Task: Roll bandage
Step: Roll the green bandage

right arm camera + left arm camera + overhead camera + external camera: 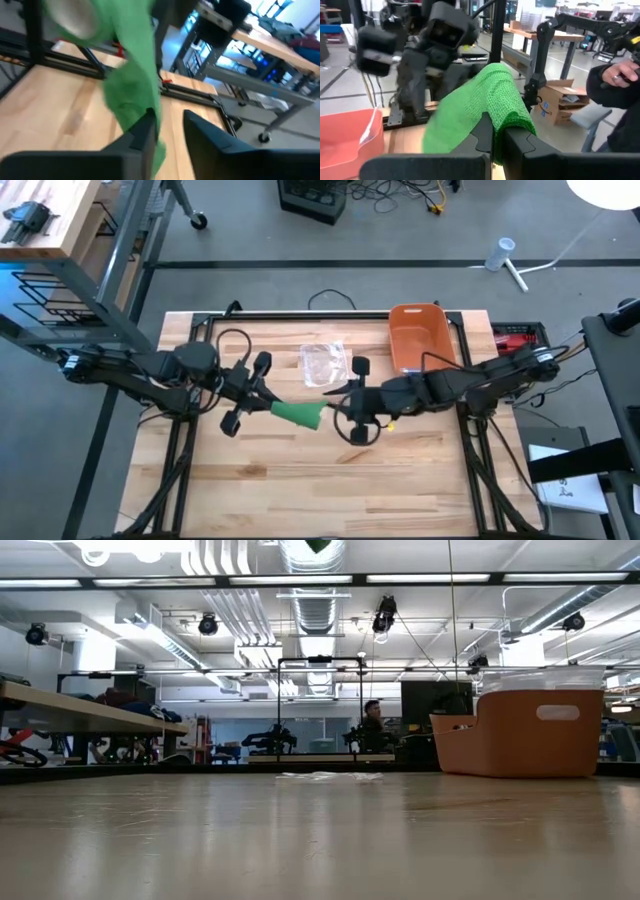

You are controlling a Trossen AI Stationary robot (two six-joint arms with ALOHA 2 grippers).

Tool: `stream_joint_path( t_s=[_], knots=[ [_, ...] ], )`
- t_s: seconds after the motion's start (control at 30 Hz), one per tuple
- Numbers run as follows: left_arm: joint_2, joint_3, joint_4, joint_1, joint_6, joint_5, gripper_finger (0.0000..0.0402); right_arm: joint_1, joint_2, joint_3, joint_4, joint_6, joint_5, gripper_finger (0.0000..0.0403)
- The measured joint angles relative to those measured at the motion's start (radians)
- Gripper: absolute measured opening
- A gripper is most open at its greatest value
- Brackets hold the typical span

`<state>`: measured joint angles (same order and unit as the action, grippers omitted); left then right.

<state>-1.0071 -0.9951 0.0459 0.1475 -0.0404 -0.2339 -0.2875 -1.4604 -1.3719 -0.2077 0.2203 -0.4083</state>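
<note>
A green bandage (297, 414) hangs in the air above the table's middle, between my two grippers. My left gripper (268, 404) comes from the table's left and is shut on the bandage's left end (495, 100). My right gripper (331, 413) comes from the right at the bandage's wider right end, with its fingers (170, 120) standing open. In the right wrist view the rolled part with its pale core (75, 17) is ahead of the fingers. From it a loose green strip (135, 90) runs down past one fingertip. Neither gripper shows in the low view. My left gripper pinches the bandage's left end (512, 117) between its two fingers, coming level from the table's left. The woven cloth bulges up over the fingertips and runs on toward the right gripper, lifted clear of the table. My right gripper has nothing in the gap between its fingers. The loose strip lies along one fingertip (147, 127); whether it touches I cannot tell.
An orange bin (415, 338) stands at the table's far right. A clear plastic wrapper (323, 363) lies on the table just beyond the bandage. Bare wood runs along the near half (320, 480). A person's hand (615, 75) shows beyond the table.
</note>
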Motion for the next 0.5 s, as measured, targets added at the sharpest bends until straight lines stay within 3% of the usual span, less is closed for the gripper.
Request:
stream_joint_path(
  t_s=[0.23,0.33,0.5],
  knots=[
    [0.015,-0.001,-0.011,-0.003,-0.026,0.134,0.0004,-0.074,0.013,-0.088,-0.082,-0.004,0.008,0.0168],
    [0.016,-0.002,-0.011,-0.004,-0.030,0.188,0.0004,-0.098,0.013,-0.113,-0.065,-0.011,0.006,0.0178],
    [0.015,-0.003,-0.052,-0.004,-0.030,0.193,0.0004,-0.105,0.000,-0.113,-0.007,-0.001,-0.070,0.0171]
  ],
)
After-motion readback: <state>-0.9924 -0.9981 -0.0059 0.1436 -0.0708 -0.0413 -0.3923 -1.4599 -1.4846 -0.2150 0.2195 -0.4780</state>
